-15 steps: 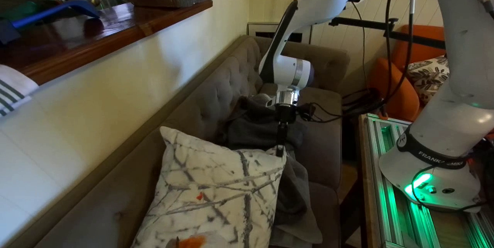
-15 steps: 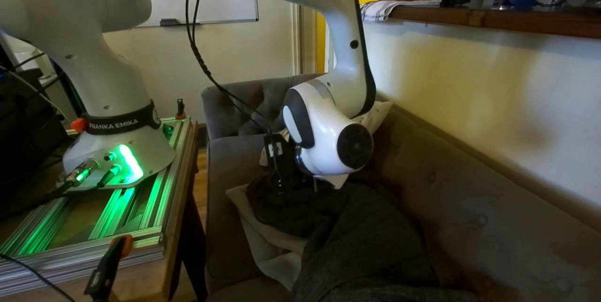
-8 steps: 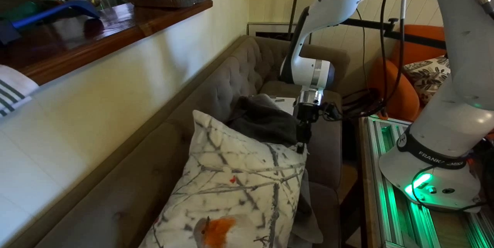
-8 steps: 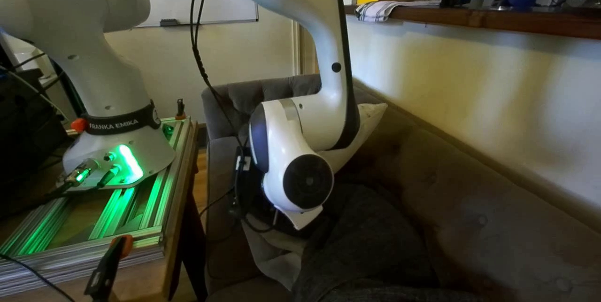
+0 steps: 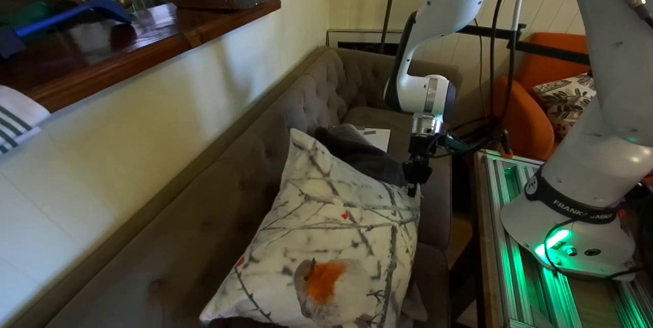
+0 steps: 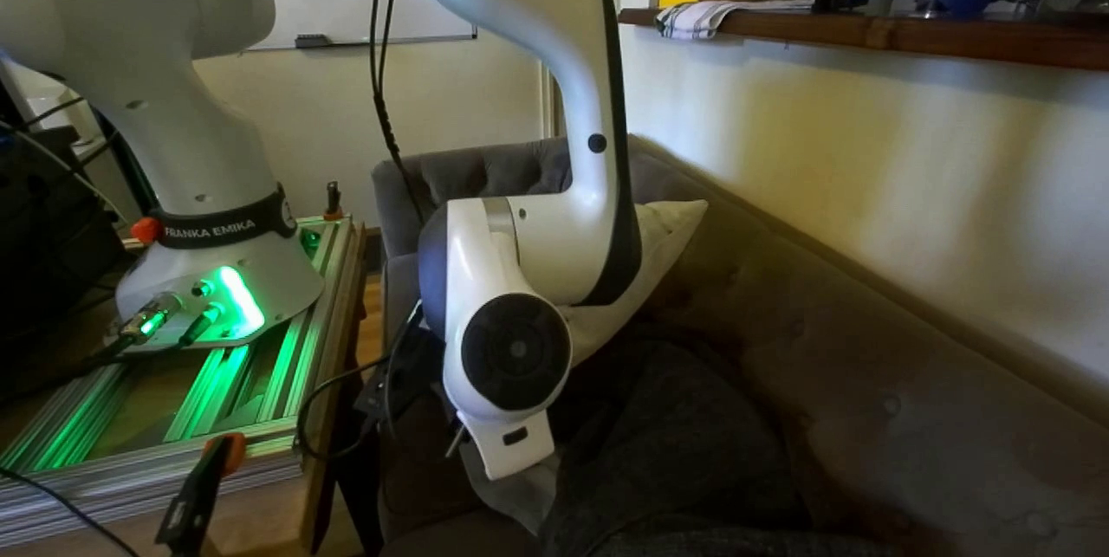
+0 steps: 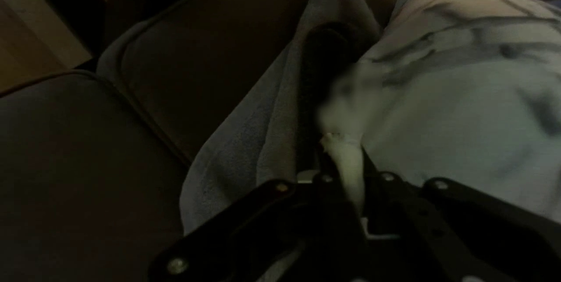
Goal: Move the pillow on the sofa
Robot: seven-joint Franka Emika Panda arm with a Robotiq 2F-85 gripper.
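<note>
Your pillow (image 5: 331, 238) has shifted farther along the sofa (image 5: 204, 216), now over part of the blanket (image 5: 368, 159), one corner pinched in the end effector (image 5: 412, 190). Expect light, soft bulk that sags; a deeper corner bite should slip less. Its lower edge is partly cut off, its underside hidden.

The pincer (image 5: 412, 191) grips the pillow (image 5: 334, 244) by a corner.

Pillow (image 5: 336, 246) partly over blanket (image 6: 676, 453) on sofa (image 5: 229, 205), wall (image 5: 178, 114) behind
</note>
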